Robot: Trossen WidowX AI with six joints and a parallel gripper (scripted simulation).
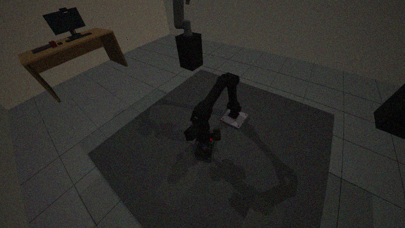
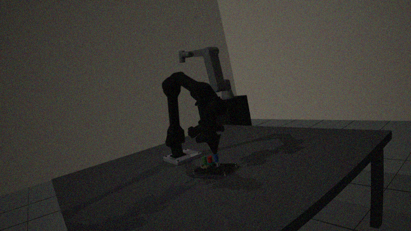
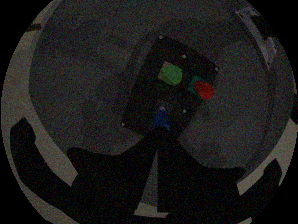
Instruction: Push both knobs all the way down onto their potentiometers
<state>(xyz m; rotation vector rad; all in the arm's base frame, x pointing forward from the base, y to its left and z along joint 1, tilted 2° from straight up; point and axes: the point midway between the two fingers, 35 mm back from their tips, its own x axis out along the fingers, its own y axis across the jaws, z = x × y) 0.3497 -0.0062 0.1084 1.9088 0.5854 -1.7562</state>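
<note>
The dark circuit board [image 1: 207, 157] [image 2: 229, 169] [image 3: 145, 95] stands on short legs on the table. A green knob [image 2: 204, 160] [image 3: 171, 74], a red knob [image 2: 209, 159] [image 3: 203, 90] and a blue knob [image 2: 216, 158] [image 3: 160, 120] stand upright on it. A pale part shows below the blue knob in the exterior view. My gripper [image 2: 215, 152] [image 3: 160, 130] is shut and empty, pointing down with its tips at the top of the blue knob, seemingly touching it. The fingertips partly hide this knob in the wrist view. How far each knob sits down its shaft is too dark and small to tell.
The arm's pale base plate [image 1: 240, 123] [image 2: 188, 156] [image 3: 260, 42] is bolted near the board. The dark table top [image 1: 297, 127] [image 2: 316, 160] surrounds both. A wooden desk [image 1: 68, 53] and another arm on a black pedestal [image 1: 189, 53] stand beyond the table.
</note>
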